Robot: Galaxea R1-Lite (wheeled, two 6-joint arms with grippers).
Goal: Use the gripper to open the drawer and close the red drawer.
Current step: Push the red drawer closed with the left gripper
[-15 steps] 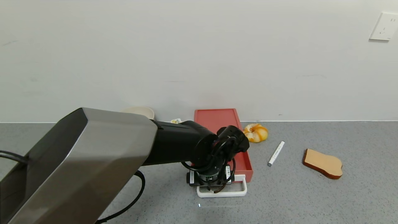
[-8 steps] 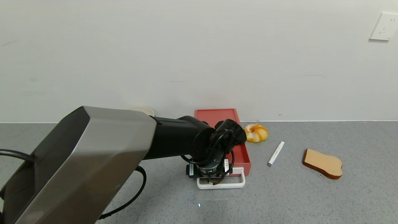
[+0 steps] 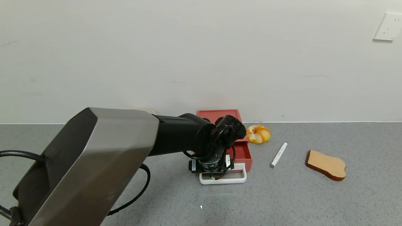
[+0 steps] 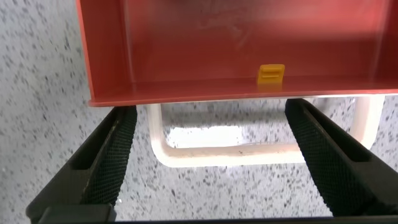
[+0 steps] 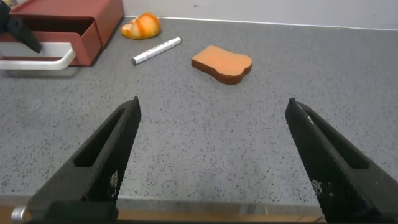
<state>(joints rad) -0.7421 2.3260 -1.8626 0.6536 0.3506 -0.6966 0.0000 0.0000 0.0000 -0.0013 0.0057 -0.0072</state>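
The head camera looked forward and down from above at the grey counter (image 3: 314, 201) and the white wall behind it. The left wrist camera sat very close over the red drawer (image 4: 236, 43) and its white handle (image 4: 217, 152), facing down. The right wrist camera looked low across the counter from well back, sharing the drawer (image 5: 68, 25), marker (image 5: 155, 51) and bread slice (image 5: 222, 63) with the head view.

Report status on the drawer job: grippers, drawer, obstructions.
Left gripper open, straddling the white loop handle. Salmon-red plastic drawer partly out, being pushed in. Right gripper open, parked clear. White marker pen lies beside, not blocking.
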